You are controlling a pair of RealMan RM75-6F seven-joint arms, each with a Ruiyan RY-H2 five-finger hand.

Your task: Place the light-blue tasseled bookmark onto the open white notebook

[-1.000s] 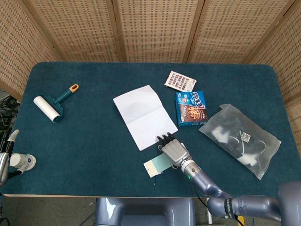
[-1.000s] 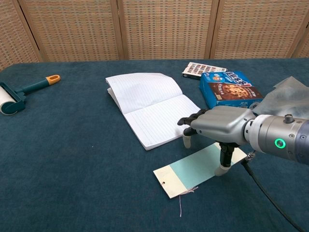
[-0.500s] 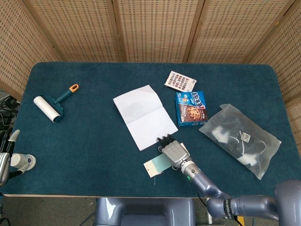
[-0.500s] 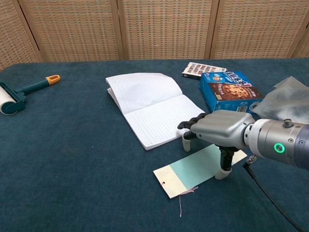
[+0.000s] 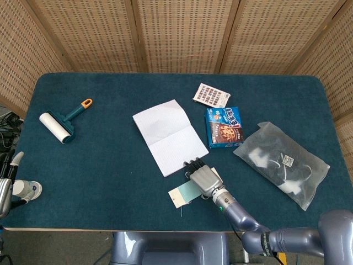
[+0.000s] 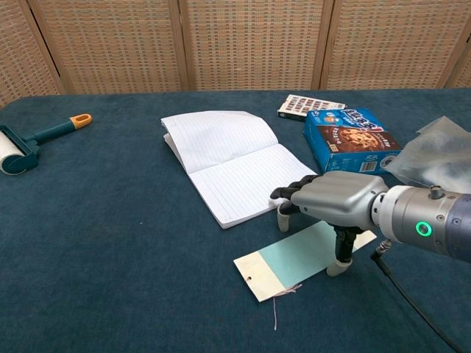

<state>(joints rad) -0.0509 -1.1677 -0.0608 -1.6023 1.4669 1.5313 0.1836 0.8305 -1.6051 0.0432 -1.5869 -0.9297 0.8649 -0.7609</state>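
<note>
Just off the near corner of the open white lined notebook (image 6: 228, 165), the light-blue card bookmark with a thin tassel (image 6: 294, 258) lies flat on the dark teal table cloth (image 6: 110, 243), close to the notebook but not on it, its punched pale end and tassel pointing away from the pages. The right hand (image 6: 331, 200) sits directly over the bookmark's far end, palm down, fingers curled downward and spread apart, with the thumb tip at one long edge and a fingertip at the other; whether either tip actually presses the card cannot be told, and nothing is lifted. The left hand (image 5: 12, 190) rests idle far from the notebook at the table's edge, its grasp unclear. By the look of it, the step in hand is getting a grip on the bookmark. Next, the fingers need to pinch the thin card's edges, raise it clear of the cloth, and carry it the short way onto the lined page.
</note>
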